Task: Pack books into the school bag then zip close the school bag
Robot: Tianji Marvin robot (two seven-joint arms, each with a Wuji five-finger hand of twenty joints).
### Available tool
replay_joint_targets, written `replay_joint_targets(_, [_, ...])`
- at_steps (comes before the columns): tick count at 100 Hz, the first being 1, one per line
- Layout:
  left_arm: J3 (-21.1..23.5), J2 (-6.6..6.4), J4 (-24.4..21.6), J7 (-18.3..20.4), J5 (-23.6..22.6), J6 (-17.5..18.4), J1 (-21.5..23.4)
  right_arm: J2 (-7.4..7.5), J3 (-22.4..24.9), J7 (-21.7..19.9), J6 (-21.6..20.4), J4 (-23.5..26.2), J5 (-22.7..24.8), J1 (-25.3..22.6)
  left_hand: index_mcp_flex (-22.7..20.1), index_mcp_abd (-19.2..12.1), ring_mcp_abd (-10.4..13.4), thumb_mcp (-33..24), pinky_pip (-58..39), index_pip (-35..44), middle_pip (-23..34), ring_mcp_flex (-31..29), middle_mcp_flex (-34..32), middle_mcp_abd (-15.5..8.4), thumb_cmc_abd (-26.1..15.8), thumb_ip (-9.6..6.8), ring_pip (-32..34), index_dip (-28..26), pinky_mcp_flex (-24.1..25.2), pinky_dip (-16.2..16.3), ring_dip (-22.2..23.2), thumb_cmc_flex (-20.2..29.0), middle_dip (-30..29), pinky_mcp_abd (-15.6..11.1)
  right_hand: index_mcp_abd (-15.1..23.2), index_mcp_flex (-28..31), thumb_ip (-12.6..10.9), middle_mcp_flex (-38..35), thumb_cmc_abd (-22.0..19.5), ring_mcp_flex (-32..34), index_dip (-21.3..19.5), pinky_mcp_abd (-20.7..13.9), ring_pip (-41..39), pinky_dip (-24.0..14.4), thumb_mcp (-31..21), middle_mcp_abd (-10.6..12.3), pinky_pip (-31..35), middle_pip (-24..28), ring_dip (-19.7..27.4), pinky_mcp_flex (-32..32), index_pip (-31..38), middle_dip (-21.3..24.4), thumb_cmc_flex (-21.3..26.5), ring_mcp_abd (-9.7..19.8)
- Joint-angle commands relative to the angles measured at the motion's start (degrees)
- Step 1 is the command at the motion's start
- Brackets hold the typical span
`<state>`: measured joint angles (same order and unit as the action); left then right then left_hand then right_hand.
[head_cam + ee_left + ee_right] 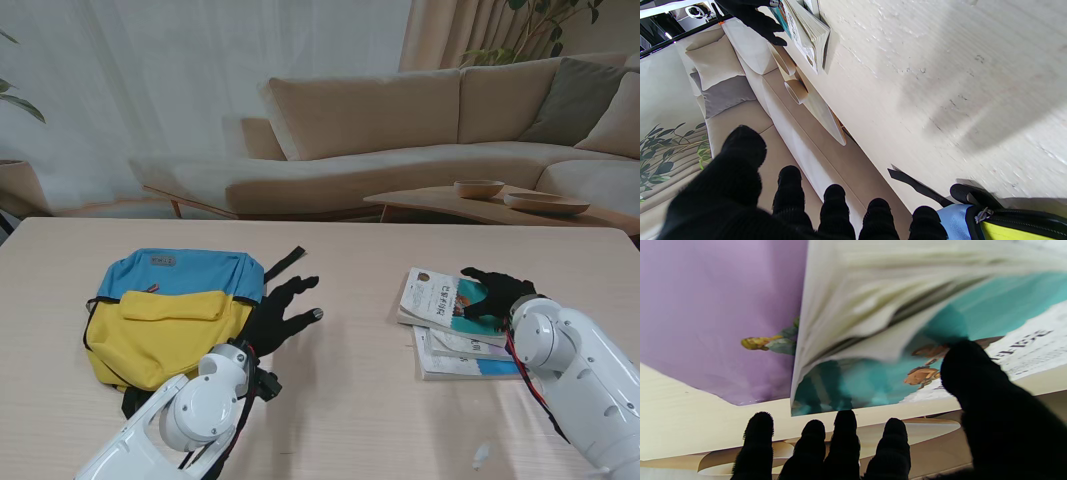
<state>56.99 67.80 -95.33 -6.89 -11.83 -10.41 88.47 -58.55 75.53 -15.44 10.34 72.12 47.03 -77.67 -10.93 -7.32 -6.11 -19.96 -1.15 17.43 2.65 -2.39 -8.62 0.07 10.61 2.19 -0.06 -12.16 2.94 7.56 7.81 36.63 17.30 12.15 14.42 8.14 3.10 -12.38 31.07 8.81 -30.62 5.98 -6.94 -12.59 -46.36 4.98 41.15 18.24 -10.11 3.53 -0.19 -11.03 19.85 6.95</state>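
Note:
A blue and yellow school bag [170, 310] lies flat on the table at my left, and its zipper pull [981, 215] shows in the left wrist view. My left hand [280, 315] hovers just right of the bag with fingers [790, 200] spread, holding nothing. At my right lies a small stack of books [455, 325]. My right hand [495, 295] rests on the top book [857, 386], which has a teal cover. The thumb [987, 396] presses on that cover, the four fingers stretch past its edge uncurled, and its pages fan up. A purple book [723, 306] lies beneath.
A black bag strap [285, 262] trails toward the table's far edge. Beyond the table stand a beige sofa [400, 130] and a low side table [440, 203] with two bowls. A small white speck [481, 456] lies on the table near my right arm.

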Motion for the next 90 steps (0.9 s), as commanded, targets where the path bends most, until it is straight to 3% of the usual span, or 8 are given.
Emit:
replay_joint_targets(1, [0.0, 0.38, -0.6, 1.2, 0.2, -0.2, 0.3, -0.25, -0.2, -1.4, 0.1, -0.6, 0.4, -0.1, 2.0, -0.5, 1.9, -1.2, 1.6, 0.4, 0.4, 0.9, 1.1, -0.8, 0.3, -0.75, -0.5, -0.4, 0.3, -0.2, 0.6, 0.2, 0.8, -1.2, -1.0, -0.3, -0.1, 1.3, -0.4, -1.2, -1.2, 0.7, -1.0, -0.2, -0.7, -2.7, -1.5, 2.1, -0.6, 0.1, -0.2, -1.5, -0.5, -0.5])
replay_joint_targets(25, [-0.1, 0.44, -0.7, 1.0, 0.3, -0.2, 0.4, -0.2, -1.0, -1.9, 0.5, -1.5, -0.3, 0.5, 1.9, -0.5, 2.0, -1.2, 1.6, 0.4, 0.4, 0.9, 1.1, -0.9, 0.4, -0.75, -0.5, -0.3, 0.3, -0.2, 0.6, 0.2, 0.8, -1.3, -1.8, -0.2, -0.1, -1.5, 2.2, 0.8, -4.5, 1.8, -3.5, -0.3, -3.4, -3.8, -1.5, 12.9, -1.5, -1.1, 0.3, -5.5, 2.4, -1.8])
replay_joint_targets(44, [-0.1, 0.43, -0.8, 0.9, 0.1, -0.1, 0.5, -0.61, -1.8, 0.5, 0.5, -2.5, -1.0, 0.7, 1.9, -0.5, 2.0, -1.3, 1.6, 0.4, 0.4, 1.0, 1.1, -0.8, 0.4, -0.74, -0.5, -0.3, 0.3, -0.2, 0.6, 0.2, 0.8, -1.2, -3.3, 2.7, 1.8, -7.4, 10.9, 5.1, -6.2, 3.3, -10.1, -0.3, -14.6, -2.5, 1.8, 26.1, -4.5, -2.6, 3.7, -10.9, 8.1, -3.0])
replay_joint_targets(66, [-0.1, 0.41, -0.8, 0.7, -0.3, -0.1, 0.5, -1.08, -2.7, 3.1, 0.6, -3.3, -1.5, 0.8, 2.0, -0.6, 2.3, -1.4, 1.6, 0.3, 0.0, 1.0, 1.4, -1.1, 0.5, -0.72, -0.7, -0.3, 0.4, -0.2, 0.3, 0.2, 0.8, -1.3, -7.4, 4.7, 3.6, -9.6, 18.3, 8.4, -0.5, 5.1, -26.0, -0.2, -23.7, -1.5, 8.9, 41.6, -11.4, -4.3, 14.6, -23.4, 14.7, -3.9])
replay_joint_targets(70, [-0.1, 0.42, -0.9, 0.7, -0.3, -0.1, 0.5, -1.13, -2.8, 3.4, 0.5, -3.4, -1.6, 0.9, 2.0, -0.5, 2.5, -1.4, 1.7, 0.2, -0.1, 1.1, 1.6, -1.0, 0.5, -0.74, -0.8, -0.2, 0.4, -0.2, 0.1, 0.3, 0.8, -1.4, -7.8, 4.4, 3.7, -10.1, 18.9, 8.7, 2.7, 5.4, -29.1, 0.4, -24.8, -0.8, 10.0, 43.4, -12.9, -4.4, 18.3, -26.8, 15.8, -3.8])
replay_joint_targets(84, [0.0, 0.37, -0.9, 0.6, -0.7, 0.0, 0.6, -1.45, -3.3, 5.9, -0.4, -4.3, -1.5, 1.2, 2.0, -0.5, 2.6, -1.5, 1.7, 0.0, -0.3, 1.0, 1.5, -1.1, 0.7, -0.72, -0.9, -0.2, 0.3, -0.4, -0.4, 0.3, 1.0, -1.5, -8.5, 5.4, 3.9, -12.9, 20.3, 10.2, 5.9, 6.3, -41.7, -0.4, -27.8, 2.5, 12.6, 51.0, -19.2, -5.1, 25.2, -34.7, 19.1, -2.6])
replay_joint_targets(90, [0.0, 0.34, -1.0, 0.6, -0.9, 0.0, 0.7, -1.55, -3.5, 6.5, -0.7, -4.5, -1.6, 1.3, 2.2, -0.6, 2.7, -1.5, 1.8, -0.2, -0.4, 1.1, 1.7, -1.3, 0.9, -0.7, -1.0, -0.1, 0.3, -0.4, -0.7, 0.3, 1.1, -1.7, -7.9, 6.2, 7.6, -15.1, 21.4, 11.3, 7.2, 6.6, -46.5, -0.9, -27.7, 3.6, 13.5, 53.0, -21.5, -5.6, 27.7, -37.8, 20.4, -2.3])
